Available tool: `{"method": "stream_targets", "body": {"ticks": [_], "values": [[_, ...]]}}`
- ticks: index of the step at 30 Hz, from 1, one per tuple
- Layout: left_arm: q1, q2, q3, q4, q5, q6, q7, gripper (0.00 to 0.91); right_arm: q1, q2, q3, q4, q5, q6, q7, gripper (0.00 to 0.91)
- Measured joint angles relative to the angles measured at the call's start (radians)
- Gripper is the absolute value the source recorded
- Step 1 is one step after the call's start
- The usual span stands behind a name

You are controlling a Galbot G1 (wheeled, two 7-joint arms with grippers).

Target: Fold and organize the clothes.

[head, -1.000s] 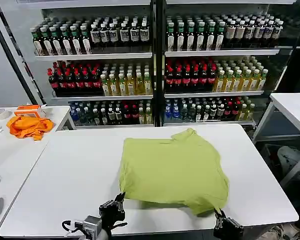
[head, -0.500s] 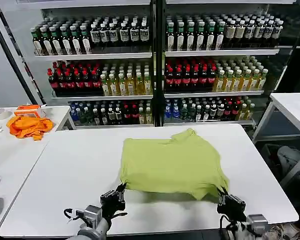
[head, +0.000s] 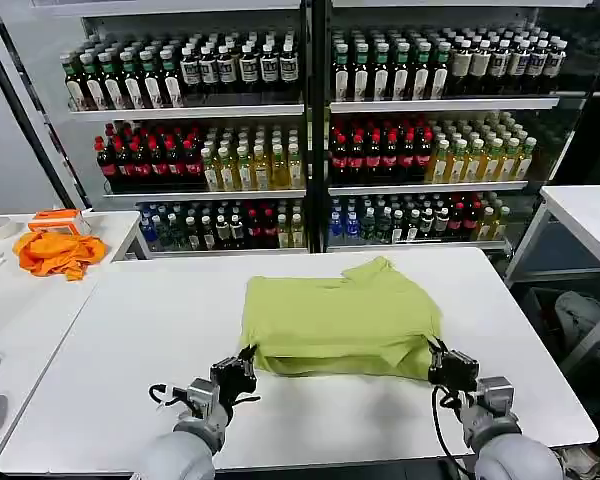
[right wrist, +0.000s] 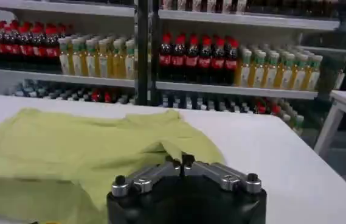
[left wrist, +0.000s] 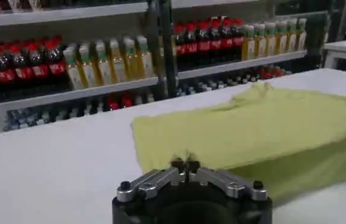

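- On the white bench (head: pixel 130 340), lying near the middle: the lime T-shirt (head: pixel 340 315), plain side up, its near side edge lifted off the surface and doubled back over the body.
- At the near left corner of the T-shirt: the left gripper (head: pixel 246 366), pinched together on the side edge, a small tuft of fabric caught between the tips in the left wrist view (left wrist: pixel 185 164).
- At the near right corner: the right gripper (head: pixel 439 360), likewise clamped on the side edge, cloth bunched at its tips in the right wrist view (right wrist: pixel 180 162).
- Judging the step: carrying the near side edge toward the far side, both corners raised together, fold looking roughly halfway across.
- Calling next for: opening both grippers where they are to let go of the edge.
- Watching for: uneven travel skewing the fold, or slack sagging in the middle.
- Sitting well apart on the side table at far left: the orange cloth heap (head: pixel 58 252), not involved.
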Motion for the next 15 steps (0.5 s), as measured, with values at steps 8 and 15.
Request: {"method": "stream_targets", "body": {"ticks": [8, 15], "values": [[-0.037, -0.011, 0.017, 0.056, 0.006, 0.0, 0.001, 0.907, 0.042, 0.012, -0.031, -0.052, -0.035, -0.01, -0.015, 0.907], [-0.044, -0.024, 0.015, 0.067, 0.009, -0.014, -0.004, 0.907, 0.032, 0.029, -0.021, -0.056, -0.05, -0.003, -0.023, 0.907]]}}
